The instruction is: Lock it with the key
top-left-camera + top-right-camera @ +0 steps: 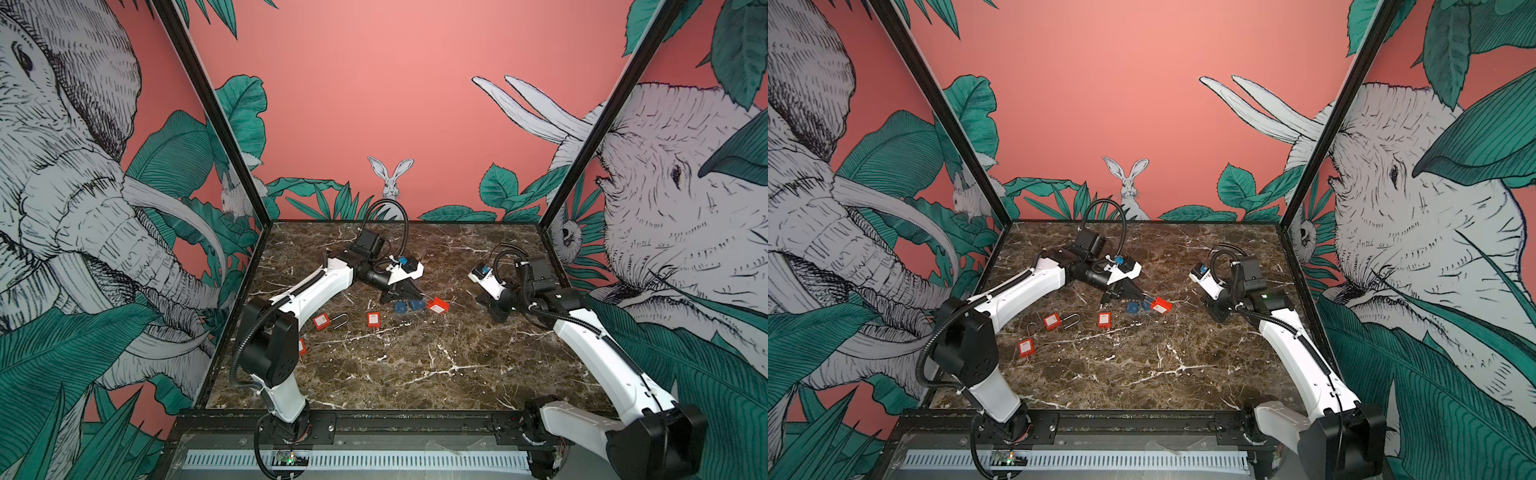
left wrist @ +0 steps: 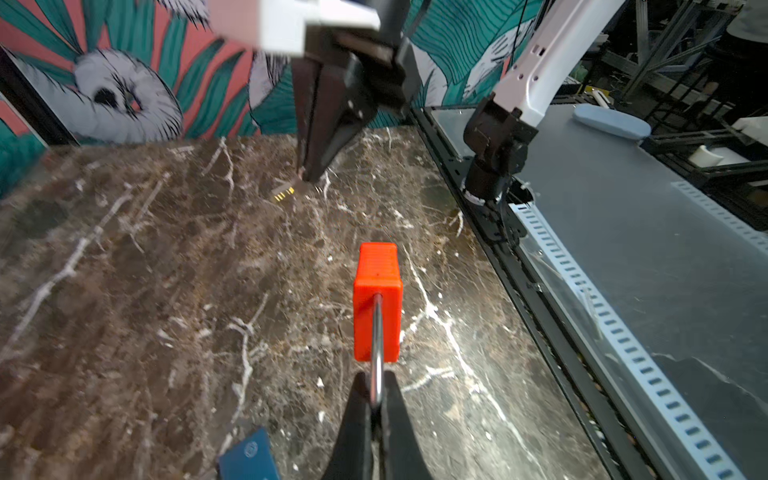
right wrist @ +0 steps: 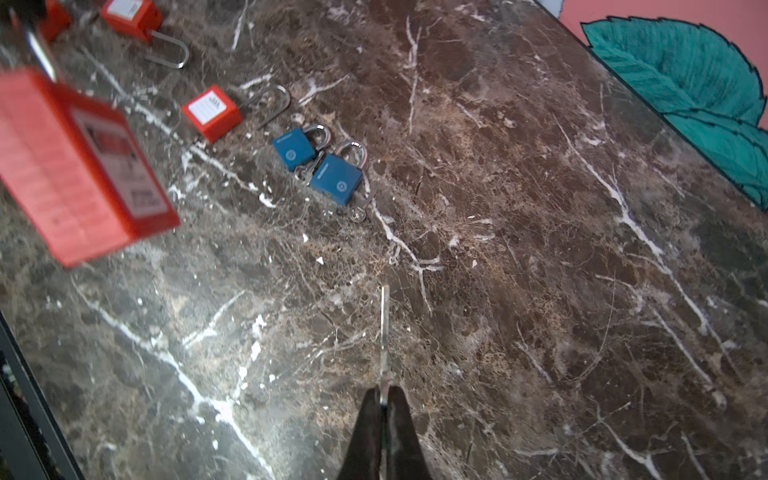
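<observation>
Lock and key meet mid-task: my left jaws are pressed together on the steel shackle (image 2: 376, 353) of a red padlock (image 2: 377, 299). It juts out from them just beside the blue padlocks (image 3: 338, 178), on the side facing my right arm (image 1: 590, 332), and appears lifted clear of the marble worktop (image 1: 415, 365). My right jaws pinch the key (image 3: 384, 332), its blade sticking out ahead, well apart from the blue padlocks on that same side. Three spare red padlocks (image 1: 1050, 322) lie beyond the blue padlocks on the opposite side, toward my left arm (image 1: 316, 286).

The held lock looks light and rigid, its body seemingly plastic. The polished shackle is likely slippery, and the body could swing about that thin bar once the key pushes on it; a hold nearer the body would steady it, I judge. The key is thin and stiff and may twist between the jaws, so its flat faces should sit against them. The keyhole faces away from the left wrist view, so I cannot see it.
</observation>
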### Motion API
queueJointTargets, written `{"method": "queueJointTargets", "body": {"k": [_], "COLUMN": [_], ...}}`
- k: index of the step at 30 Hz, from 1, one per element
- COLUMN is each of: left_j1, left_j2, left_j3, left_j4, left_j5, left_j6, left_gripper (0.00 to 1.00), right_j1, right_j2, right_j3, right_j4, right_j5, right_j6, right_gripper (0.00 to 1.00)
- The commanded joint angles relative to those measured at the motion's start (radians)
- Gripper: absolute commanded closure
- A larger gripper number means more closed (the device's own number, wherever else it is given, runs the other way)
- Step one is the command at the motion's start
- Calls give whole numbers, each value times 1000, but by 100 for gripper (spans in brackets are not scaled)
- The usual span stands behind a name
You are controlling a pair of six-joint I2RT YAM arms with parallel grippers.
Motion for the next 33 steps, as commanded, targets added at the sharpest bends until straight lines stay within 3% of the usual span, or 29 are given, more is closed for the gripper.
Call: {"method": "queueJointTargets", "body": {"k": [1, 8, 17, 21, 25, 33], "left_j1": [-25, -68, -114, -126, -134, -137], "left_j2": [35, 167, 297, 357, 420, 507], "left_j3": [51, 174, 274, 330, 389, 469], "left_j4": [-243, -458, -518, -503, -545, -599], "left_j5": [-51, -139, -294, -365, -388, -436], "left_j6": [84, 149, 116, 32, 38, 13], "left_gripper": [100, 100, 100, 100, 100, 100], "right_j1": [22, 96, 124, 155, 194, 202], "right_j2": [-7, -24, -30, 11, 46, 91], "right_j3": [-18, -71, -130, -123, -119, -153], "right_j4": [102, 148, 154, 139, 143, 194], "right_j5": [8, 82, 116, 155, 216, 217], "right_j6": [236, 383, 508, 581, 619, 692], "right_gripper": [100, 100, 100, 100, 100, 100]}}
